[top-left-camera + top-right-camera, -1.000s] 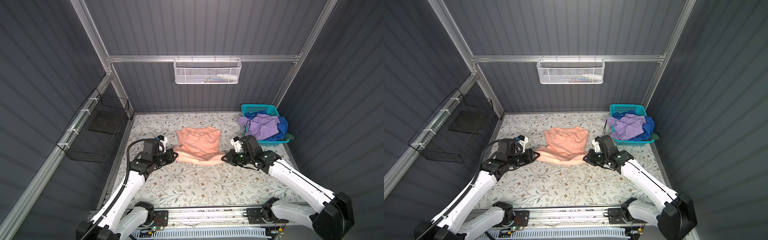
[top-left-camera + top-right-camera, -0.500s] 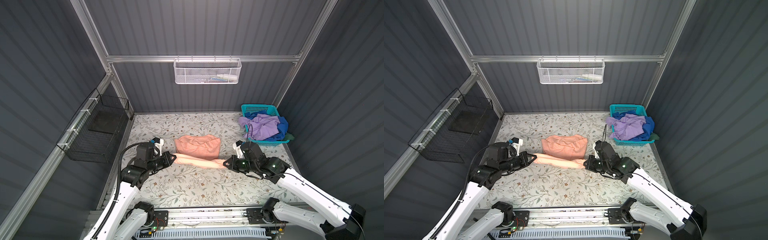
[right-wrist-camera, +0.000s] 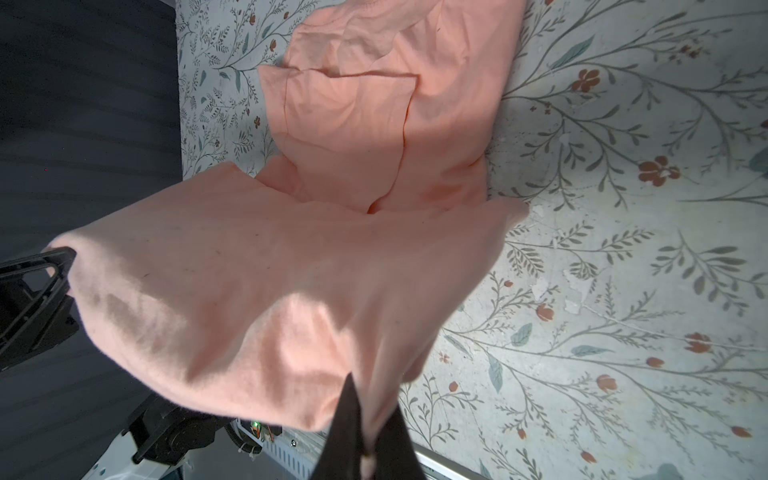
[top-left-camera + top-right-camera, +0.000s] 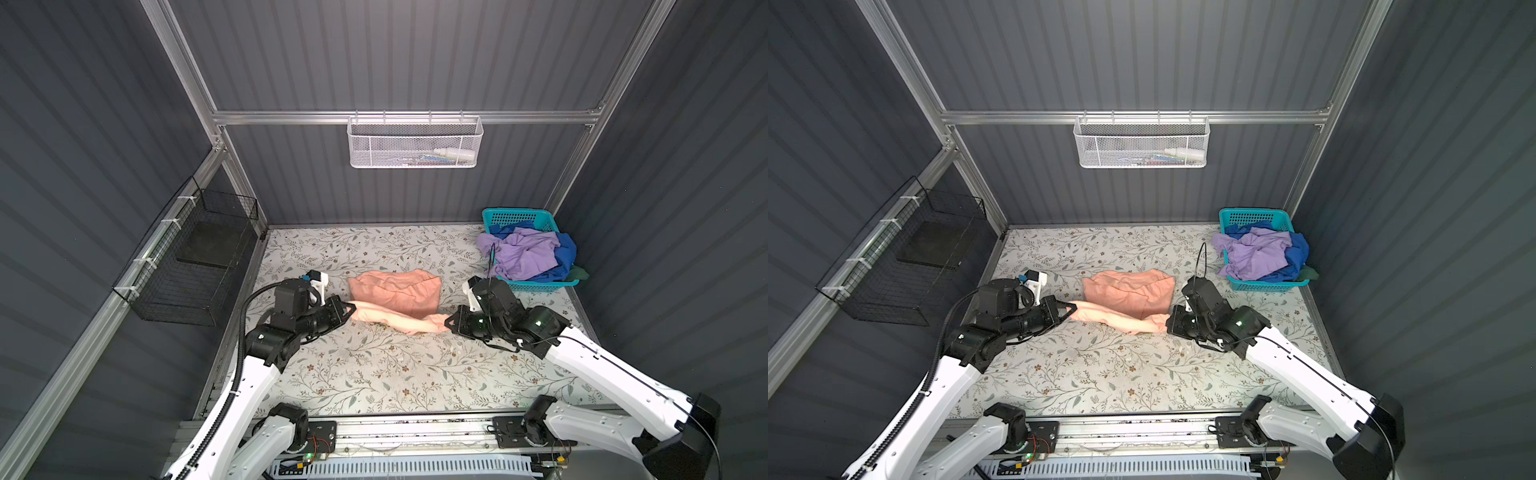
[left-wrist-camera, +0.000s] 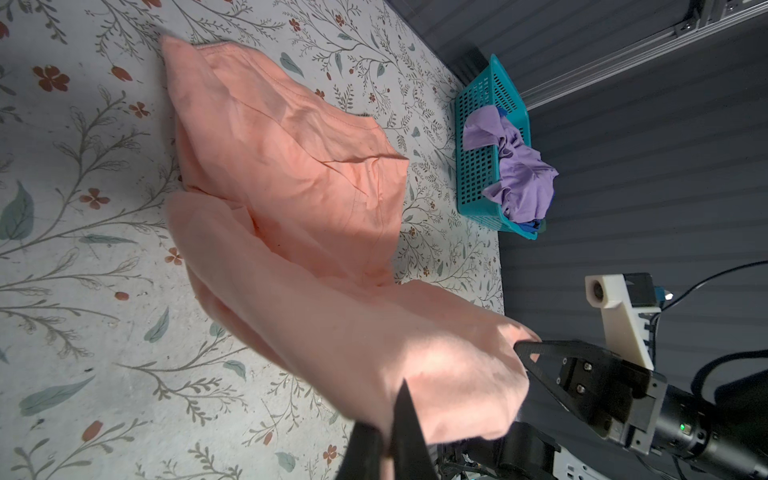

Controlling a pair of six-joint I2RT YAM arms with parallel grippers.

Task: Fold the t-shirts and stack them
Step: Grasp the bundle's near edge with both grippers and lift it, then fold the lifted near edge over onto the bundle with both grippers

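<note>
Your left gripper (image 4: 352,309) and right gripper (image 4: 449,323) point inward at each other, well above the floral mat (image 4: 374,374), with each arm bent at the elbow and reaching in from the near rail. Each one is pinched tight on one end of the near fold of the peach-orange t-shirt (image 4: 395,291), whose far part lies flat mid-mat. The lavender t-shirt (image 4: 524,254) and blue t-shirt (image 4: 566,253) sit heaped in the teal basket (image 4: 515,216) at the far right.

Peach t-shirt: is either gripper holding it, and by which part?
Yes, both. The left gripper grips the near edge of the peach t-shirt at its left end, the right gripper the same edge at its right end.
</note>
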